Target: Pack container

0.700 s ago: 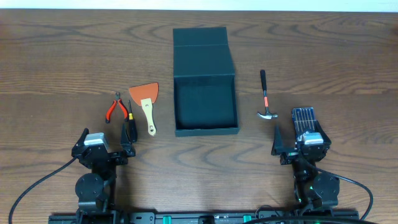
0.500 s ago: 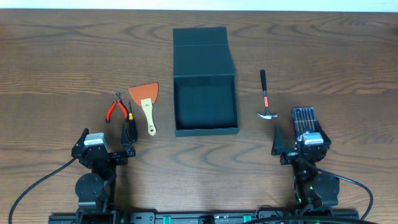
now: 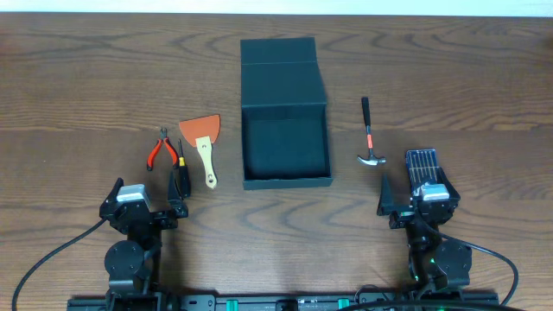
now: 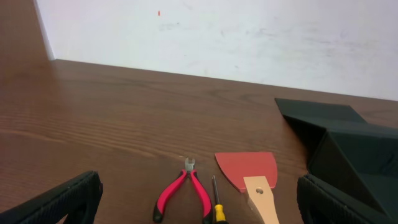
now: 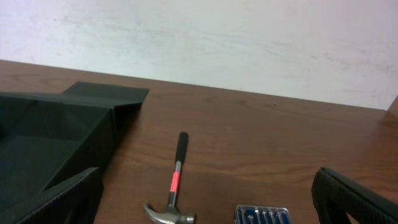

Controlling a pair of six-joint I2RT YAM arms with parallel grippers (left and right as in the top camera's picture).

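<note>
Both claws are held raised at the near edge of the wooden table [image 3: 86,78]. The left gripper [image 3: 145,197] is standing spread wide, gripping nothing; the right gripper [image 3: 417,197] is doing likewise, jaws fully apart and empty. Just ahead of the left claw, a yellow-and-black screwdriver [image 3: 181,168] is lying beside red-handled pliers [image 3: 161,151], with an orange-bladed scraper [image 3: 203,142] on a wooden handle lying just right of them. Just ahead of the right claw, a case of bits [image 3: 422,164] is lying flat. Ahead and left of that claw, a hammer [image 3: 369,138] is lying with its head nearest the claw. The container [image 3: 285,177] is sitting between the two tool groups, ahead-right of the left claw and ahead-left of the right, open, its flap lid lying back on the far side.
</note>
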